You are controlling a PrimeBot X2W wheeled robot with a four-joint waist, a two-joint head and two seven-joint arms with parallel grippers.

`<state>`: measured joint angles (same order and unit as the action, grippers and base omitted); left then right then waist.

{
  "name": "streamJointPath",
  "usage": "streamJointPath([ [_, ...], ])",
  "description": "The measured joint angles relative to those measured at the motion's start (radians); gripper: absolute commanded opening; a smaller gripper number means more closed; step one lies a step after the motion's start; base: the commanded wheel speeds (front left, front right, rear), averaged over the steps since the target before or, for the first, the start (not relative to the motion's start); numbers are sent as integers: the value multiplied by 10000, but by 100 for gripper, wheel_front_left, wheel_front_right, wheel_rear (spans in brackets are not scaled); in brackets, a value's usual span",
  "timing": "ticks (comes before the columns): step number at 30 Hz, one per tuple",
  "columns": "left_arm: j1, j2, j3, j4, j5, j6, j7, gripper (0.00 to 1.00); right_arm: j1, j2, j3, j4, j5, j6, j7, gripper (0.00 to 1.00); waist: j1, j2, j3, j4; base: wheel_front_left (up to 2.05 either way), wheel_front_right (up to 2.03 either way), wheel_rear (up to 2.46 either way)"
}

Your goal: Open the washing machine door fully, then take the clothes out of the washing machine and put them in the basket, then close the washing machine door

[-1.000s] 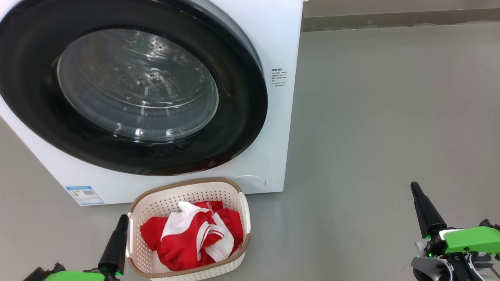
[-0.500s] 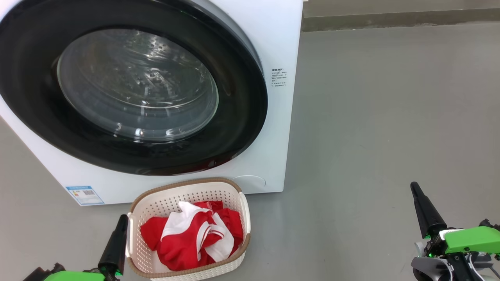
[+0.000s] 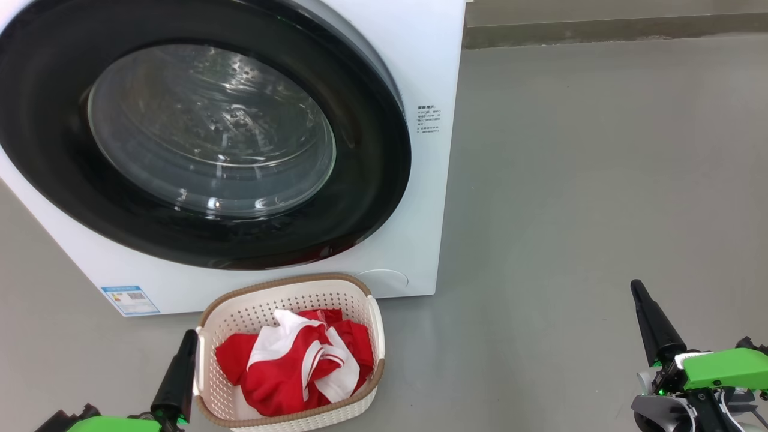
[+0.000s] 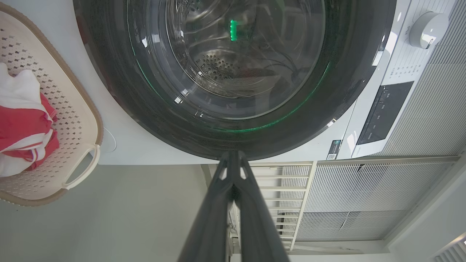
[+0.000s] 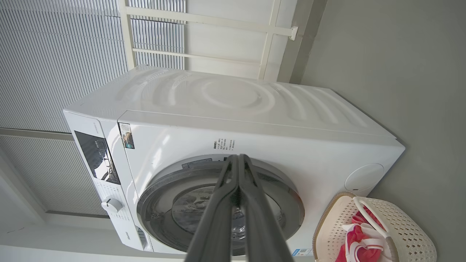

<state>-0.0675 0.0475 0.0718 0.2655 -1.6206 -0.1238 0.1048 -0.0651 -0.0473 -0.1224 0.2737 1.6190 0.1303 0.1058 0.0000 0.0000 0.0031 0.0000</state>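
Nothing has moved over the last second: both arms and every object sit exactly as before. From the head, the washer [image 3: 432, 72] takes up the picture from 9 to 12 o'clock. Its door [image 3: 372, 180] lies shut against the white front, and the steel drum shows through the glass.

The basket [image 3: 282, 283] stands on the floor [image 3: 600, 180] at 6 o'clock, just in front of the washer's lower edge. The clothes [image 3: 282, 372] lie bundled inside it, red with white panels, below the rim.

The left gripper [image 3: 189, 336] is at 7 o'clock, its fingers pressed together and holding nothing. Its tip is just beside the basket's left wall; I cannot tell whether it touches. The right gripper [image 3: 636, 287] is at 4 o'clock, well apart from basket and washer, likewise closed and empty.

In the left wrist view the closed fingers point at the door's black rim, with the basket at 9 o'clock. In the right wrist view the joined fingers point at the door, with the basket and clothes at 5 o'clock.
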Motion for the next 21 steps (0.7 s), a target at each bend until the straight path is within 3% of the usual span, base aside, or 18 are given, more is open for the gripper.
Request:
streamJointPath([
  [21, 0, -25, 17, 0, 0, 0, 8, 0, 0, 8, -17, 0, -2, 0, 2, 0, 0, 0, 0, 0, 0, 0, 0],
])
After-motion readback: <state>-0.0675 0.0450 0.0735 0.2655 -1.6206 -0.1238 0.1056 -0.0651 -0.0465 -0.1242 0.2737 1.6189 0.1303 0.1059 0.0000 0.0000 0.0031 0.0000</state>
